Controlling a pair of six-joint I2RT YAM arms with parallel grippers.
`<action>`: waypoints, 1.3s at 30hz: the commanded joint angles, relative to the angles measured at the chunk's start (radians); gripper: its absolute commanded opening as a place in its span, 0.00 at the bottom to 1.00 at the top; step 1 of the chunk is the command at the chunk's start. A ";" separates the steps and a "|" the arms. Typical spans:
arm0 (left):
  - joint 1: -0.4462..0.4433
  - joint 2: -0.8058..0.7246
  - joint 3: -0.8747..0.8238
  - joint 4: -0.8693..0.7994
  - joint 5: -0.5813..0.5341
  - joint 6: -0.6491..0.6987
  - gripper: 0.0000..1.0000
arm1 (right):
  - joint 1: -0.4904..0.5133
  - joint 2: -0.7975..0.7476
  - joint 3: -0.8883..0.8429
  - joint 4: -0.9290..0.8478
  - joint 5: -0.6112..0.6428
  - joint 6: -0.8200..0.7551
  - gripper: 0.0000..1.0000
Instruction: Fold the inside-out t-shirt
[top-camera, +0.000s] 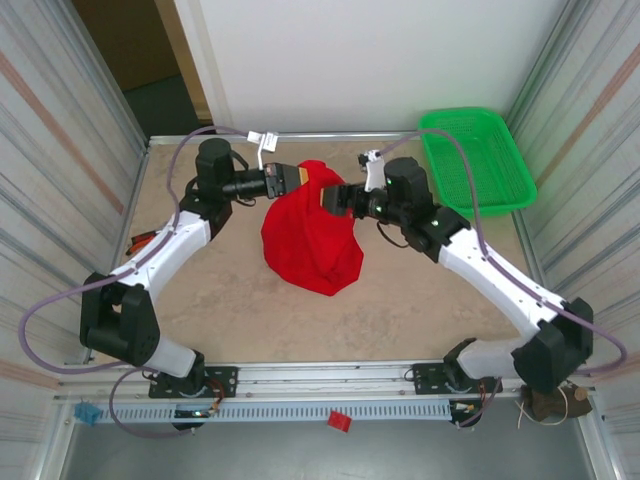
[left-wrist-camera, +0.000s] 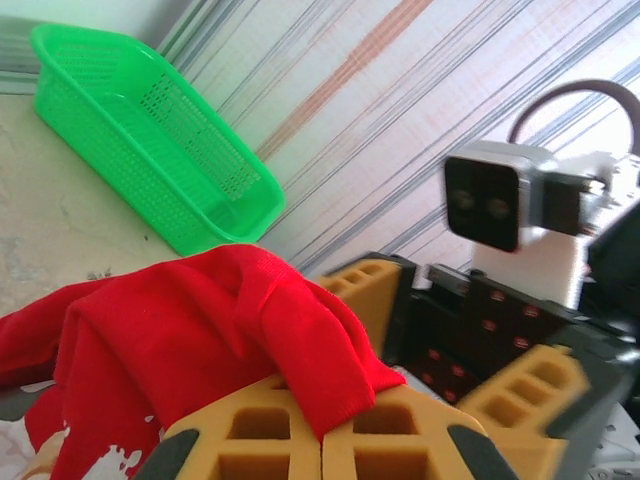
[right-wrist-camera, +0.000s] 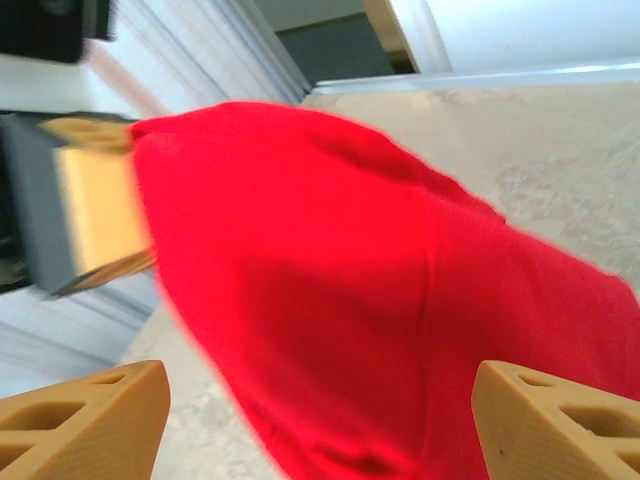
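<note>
While heaped in a red bundle mid-table (top-camera: 230, 290), the t-shirt (top-camera: 310, 240) has its top edge raised and pinched between the pressed-together fingers of the left gripper (top-camera: 292, 178). Right gripper (top-camera: 333, 197): fingers spread wide beside the cloth, gripping nothing. Green basket (top-camera: 476, 160): far right corner, apart from the shirt.

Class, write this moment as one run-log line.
left gripper: shut on bright red cloth t-shirt | right gripper: open | t-shirt: bunched, unfolded

arms (top-camera: 180, 238): white links, black joints | cables (top-camera: 23, 333): grey-purple loops | gripper fingers (left-wrist-camera: 420, 412): tan lattice blocks, dark outer sides
</note>
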 joint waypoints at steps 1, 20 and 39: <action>-0.014 -0.003 0.052 -0.019 0.039 -0.002 0.00 | 0.011 0.082 0.058 -0.024 0.016 -0.064 0.78; 0.120 0.022 -0.023 -0.016 -0.002 -0.021 0.02 | -0.202 -0.035 -0.036 0.028 -0.351 -0.013 0.00; -0.185 -0.220 -0.179 -0.269 -0.644 0.384 0.50 | -0.210 0.017 -0.092 0.175 -0.403 0.139 0.00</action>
